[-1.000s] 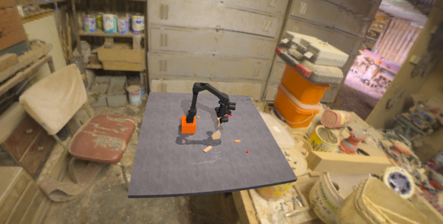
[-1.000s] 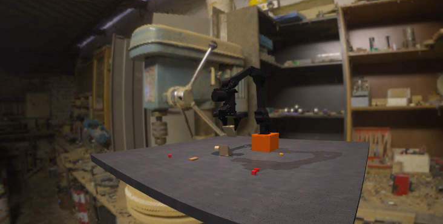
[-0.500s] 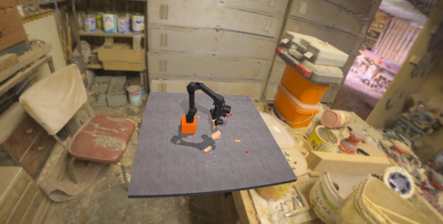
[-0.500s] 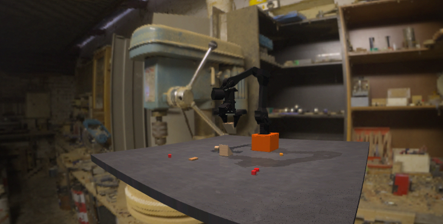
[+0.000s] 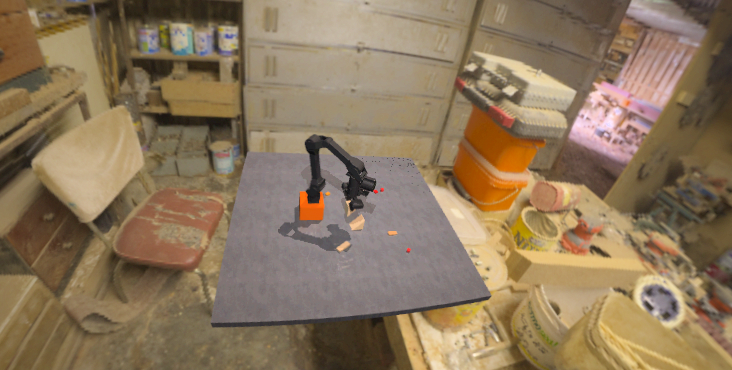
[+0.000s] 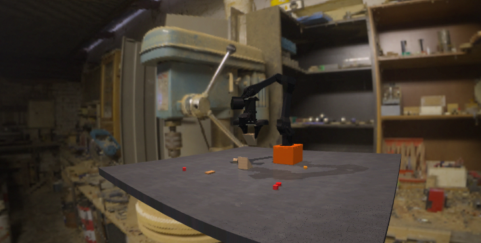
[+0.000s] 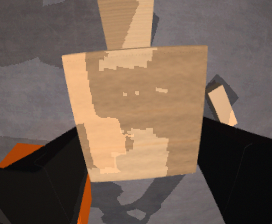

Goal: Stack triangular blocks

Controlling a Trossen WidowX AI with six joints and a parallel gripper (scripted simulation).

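Note:
My gripper (image 5: 352,205) (image 6: 250,132) (image 7: 138,124) is shut on one wooden triangular block (image 5: 348,208) (image 6: 250,138) (image 7: 147,100), with a finger at each side. The held block is well above the table (image 5: 281,285) (image 6: 202,201), its broad face towards the wrist camera; in the exterior view it narrows downward. The other triangular block (image 5: 357,222) (image 6: 242,163) (image 7: 127,25) stands on the table, apart from the held one. Its slope faces right in the exterior view. In the wrist view it shows past the held block's upper edge, which hides part of it.
The orange base box (image 5: 311,208) (image 6: 287,156) is beside the blocks. A small tan piece (image 5: 343,246) (image 6: 235,159) (image 7: 222,105) lies near the standing block. A flat orange piece (image 5: 392,232) (image 6: 209,172), several red cubes and a small orange piece (image 5: 327,193) (image 6: 305,167) lie around.

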